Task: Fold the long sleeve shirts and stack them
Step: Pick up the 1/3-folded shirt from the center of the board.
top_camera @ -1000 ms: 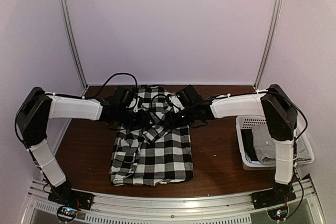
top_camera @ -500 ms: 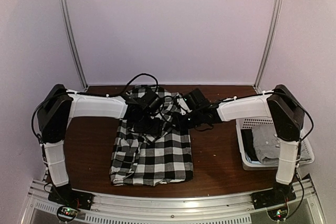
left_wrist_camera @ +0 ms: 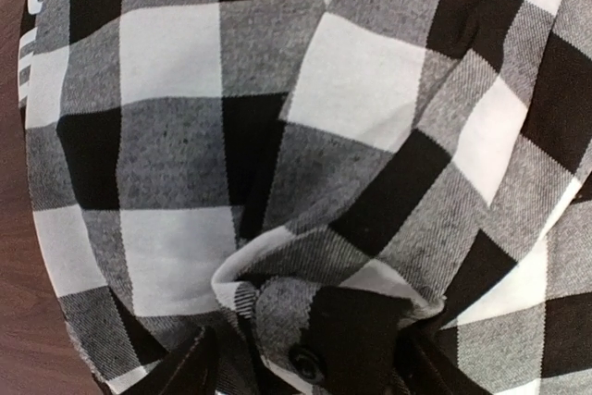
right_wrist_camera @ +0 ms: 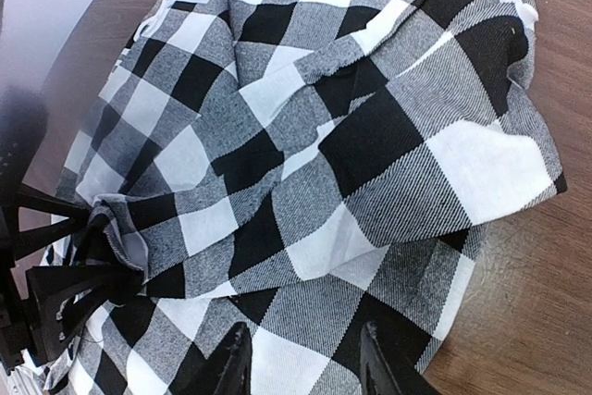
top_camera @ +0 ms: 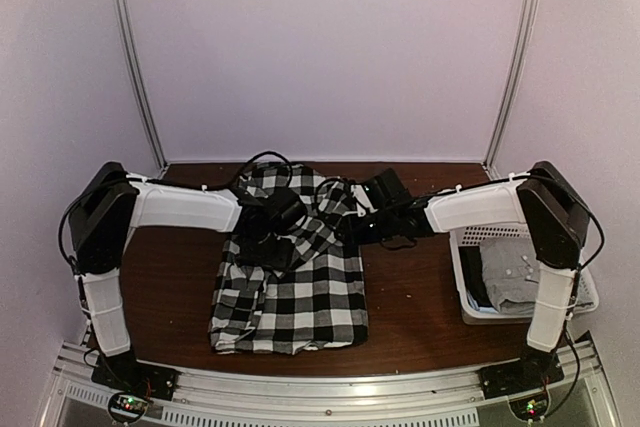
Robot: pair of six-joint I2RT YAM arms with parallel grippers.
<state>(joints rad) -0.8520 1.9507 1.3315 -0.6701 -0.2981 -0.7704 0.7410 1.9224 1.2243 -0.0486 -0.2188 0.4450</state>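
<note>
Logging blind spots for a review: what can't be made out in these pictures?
Top view: left pincer and right pincer tips, hidden under their wrists.
Top view: grey shirt in the basket, partly behind the right arm.
Right wrist view: whether right pincer grips the checked shirt.

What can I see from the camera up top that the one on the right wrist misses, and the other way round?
Only the top view shows the whole left arm and right arm, the white plastic lattice basket at the right, and the plain grey shirt lying in it. Only the right wrist view shows that arm's own dark fingers up close, spread apart over the cloth, plus the weave and folds. Both show the black-and-white checked shirt on the brown wooden table.
</note>
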